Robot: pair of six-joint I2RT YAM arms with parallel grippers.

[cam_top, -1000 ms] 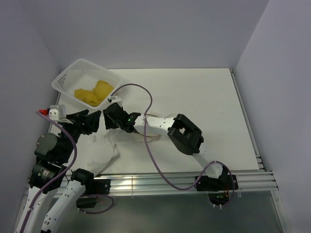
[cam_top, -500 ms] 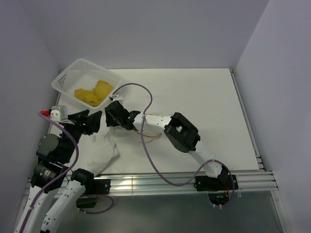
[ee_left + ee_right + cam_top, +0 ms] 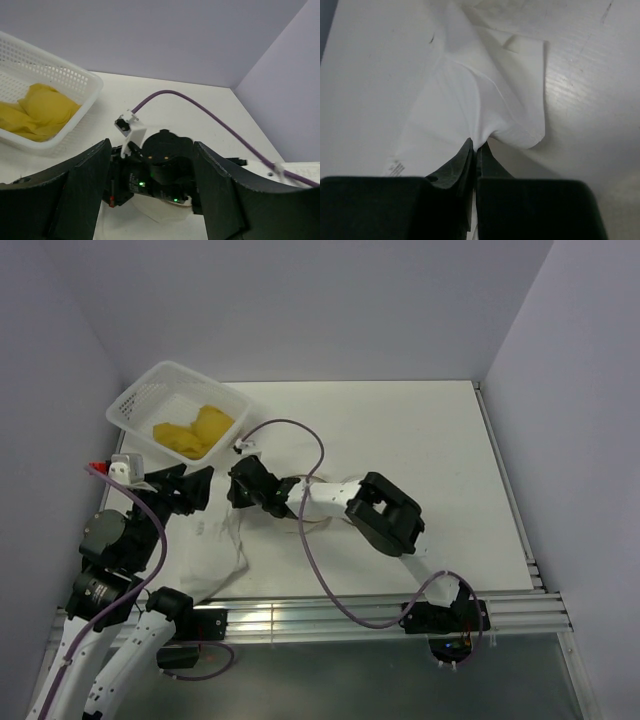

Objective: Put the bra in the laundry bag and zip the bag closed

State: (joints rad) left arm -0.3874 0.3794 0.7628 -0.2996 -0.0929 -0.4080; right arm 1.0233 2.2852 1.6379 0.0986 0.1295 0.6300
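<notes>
A second ago the right gripper (image 3: 476, 145) had its fingers apart over the cloth; now they are pinched together on a fold of the laundry bag (image 3: 215, 550), and the gripper has shifted a little to the right, its purple cable (image 3: 300, 430) looping slightly lower. The left gripper (image 3: 150, 147) has barely moved and its fingers stand wide, holding nothing. The bag lies crumpled on the table (image 3: 420, 450) near the left front, its long axis running from the near-left edge up toward the right gripper; which way its opening faces cannot be told. The yellow bra (image 3: 195, 428) lies in the basket (image 3: 150, 380)
</notes>
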